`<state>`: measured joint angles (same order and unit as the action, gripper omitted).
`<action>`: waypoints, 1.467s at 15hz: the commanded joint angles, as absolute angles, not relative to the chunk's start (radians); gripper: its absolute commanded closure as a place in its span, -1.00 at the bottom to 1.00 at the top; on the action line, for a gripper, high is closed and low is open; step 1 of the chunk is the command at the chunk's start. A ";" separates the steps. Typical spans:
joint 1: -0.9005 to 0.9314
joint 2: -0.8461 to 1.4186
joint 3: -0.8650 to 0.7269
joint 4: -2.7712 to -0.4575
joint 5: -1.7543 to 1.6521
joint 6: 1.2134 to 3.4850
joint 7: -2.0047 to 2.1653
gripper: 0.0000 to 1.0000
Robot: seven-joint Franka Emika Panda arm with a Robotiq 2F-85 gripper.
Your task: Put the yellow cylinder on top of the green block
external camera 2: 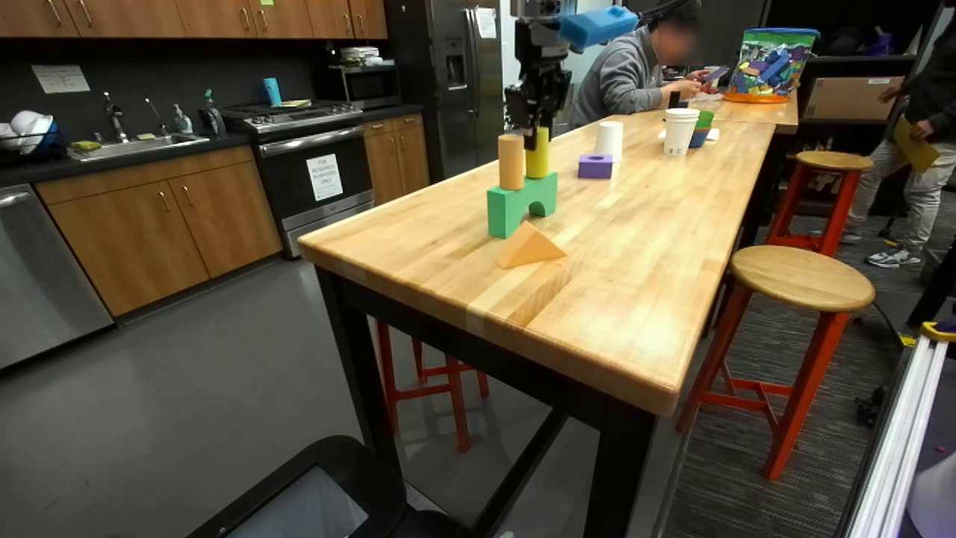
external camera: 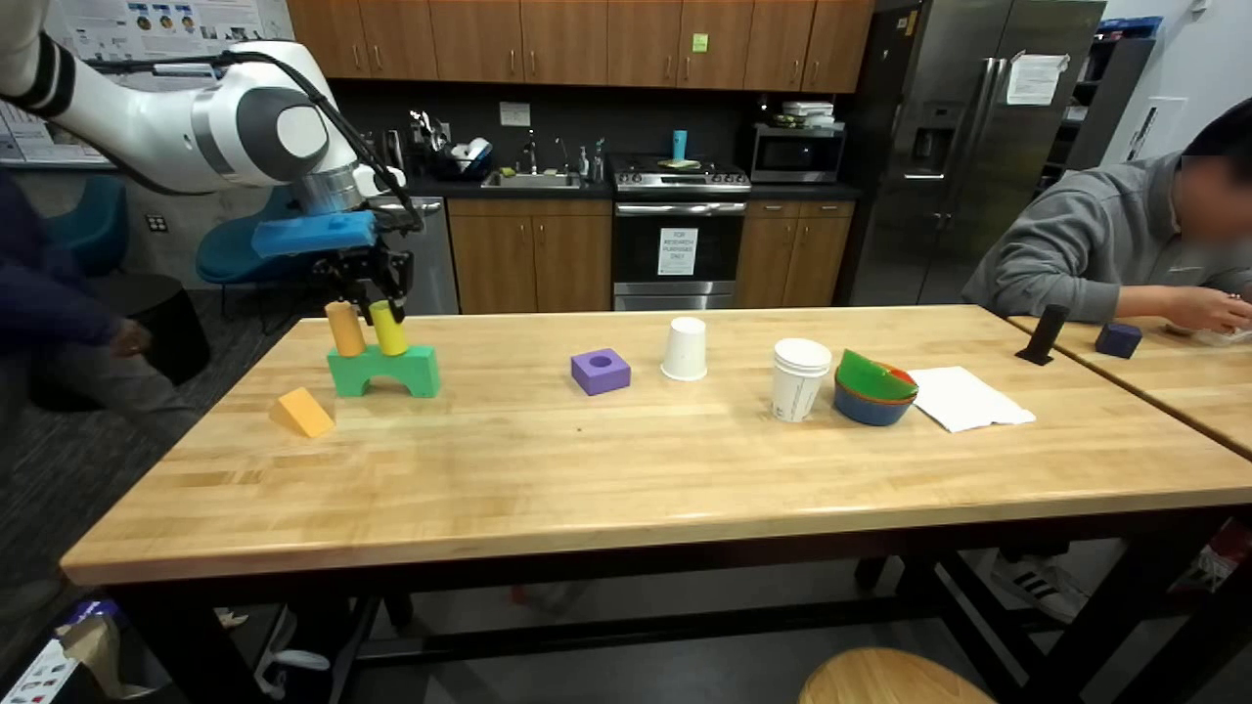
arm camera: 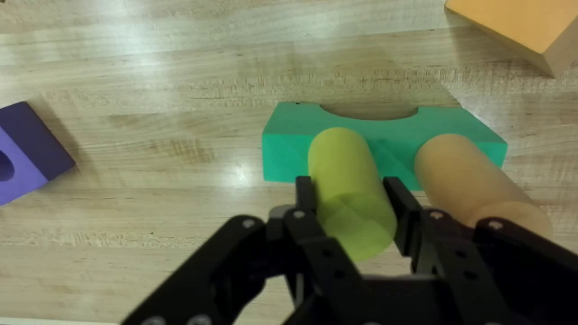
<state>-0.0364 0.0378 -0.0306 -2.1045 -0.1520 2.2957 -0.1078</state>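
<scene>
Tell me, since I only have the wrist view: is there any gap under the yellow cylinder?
Observer: None that I can see: in an exterior view the yellow cylinder meets the top of the green block.
Operator: What's next past the purple block, off my left edge?
Observer: An upside-down white cup.
Operator: And that orange block cut off at my top right?
Observer: It's wedge-shaped: an exterior view shows its triangular end.

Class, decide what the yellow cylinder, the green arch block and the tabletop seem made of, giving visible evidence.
Yellow cylinder: possibly foam or painted wood, matte; plain colour without grain.
Green arch block: likewise uncertain, matte; smooth, grainless faces.
Tabletop: wood, apparently varnished; striped grain and bright reflections.
</scene>
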 commanded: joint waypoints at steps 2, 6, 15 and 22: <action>-0.033 0.051 -0.029 -2.087 -0.146 2.307 -0.105 0.68; -0.033 0.050 -0.028 -2.087 -0.147 2.308 -0.116 -0.32; -0.034 0.047 -0.029 -2.100 -0.151 2.310 -0.110 -0.58; -0.034 0.048 -0.029 -2.100 -0.151 2.310 -0.110 -0.58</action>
<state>-0.0360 0.0476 -0.0279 -2.1011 -0.1520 2.3124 -0.1094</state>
